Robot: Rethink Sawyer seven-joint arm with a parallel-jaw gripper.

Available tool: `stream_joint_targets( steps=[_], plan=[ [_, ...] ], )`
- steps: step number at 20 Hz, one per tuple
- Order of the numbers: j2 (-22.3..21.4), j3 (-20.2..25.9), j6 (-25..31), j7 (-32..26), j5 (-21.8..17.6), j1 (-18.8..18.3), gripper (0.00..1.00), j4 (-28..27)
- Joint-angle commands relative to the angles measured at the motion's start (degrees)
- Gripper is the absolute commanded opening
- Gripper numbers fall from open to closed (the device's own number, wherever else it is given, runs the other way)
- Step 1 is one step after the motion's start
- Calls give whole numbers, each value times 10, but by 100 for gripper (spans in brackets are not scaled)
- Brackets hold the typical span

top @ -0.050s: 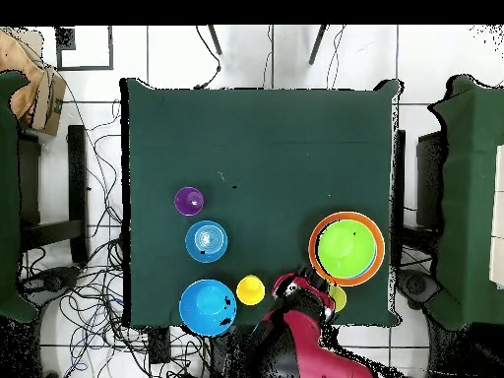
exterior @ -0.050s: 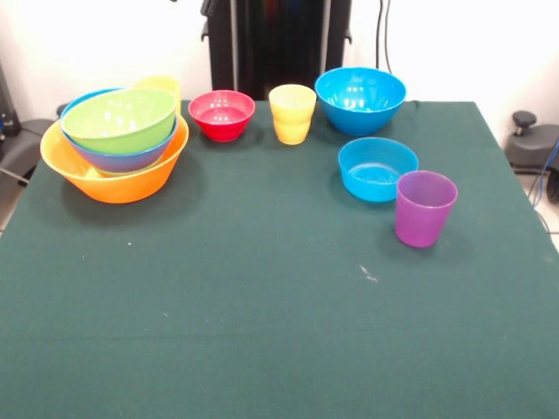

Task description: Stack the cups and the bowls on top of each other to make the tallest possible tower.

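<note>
The tower stands at the table's left in the front view: an orange-yellow bowl (exterior @ -0.050s: 113, 179) holds a blue bowl (exterior @ -0.050s: 131, 161) with a lime green bowl (exterior @ -0.050s: 122, 120) inside it. Behind it peeks a yellow cup (exterior @ -0.050s: 160, 85). A small red bowl (exterior @ -0.050s: 221, 113), another yellow cup (exterior @ -0.050s: 292, 113) and a large blue bowl (exterior @ -0.050s: 360, 99) line the far edge. A shallow blue bowl (exterior @ -0.050s: 377, 168) and the purple cup (exterior @ -0.050s: 424, 208) sit nearer, to the right. The overhead view shows the gripper (top @ -0.050s: 313, 293), the front view just its fingertips at the top edge; it is held high at the end of the red arm (top @ -0.050s: 295, 340), partly over the red bowl (top @ -0.050s: 283, 286).
Green cloth covers the table (exterior @ -0.050s: 262, 305). Chairs and equipment stand off both its sides, and cables lie on the floor around it (top @ -0.050s: 89, 295).
</note>
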Motion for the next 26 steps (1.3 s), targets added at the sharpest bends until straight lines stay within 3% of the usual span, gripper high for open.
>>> stream_joint_targets(
  steps=[1, 10, 19, 26],
  plan=[
    [52, 62, 29, 34, -10, 16, 100, -28],
    [72, 49, 89, 29, 12, 46, 100, -82],
    [133, 38, 64, 41, 21, 62, 100, -131],
    [169, 14, 81, 41, 25, 90, 100, -168]
  ],
)
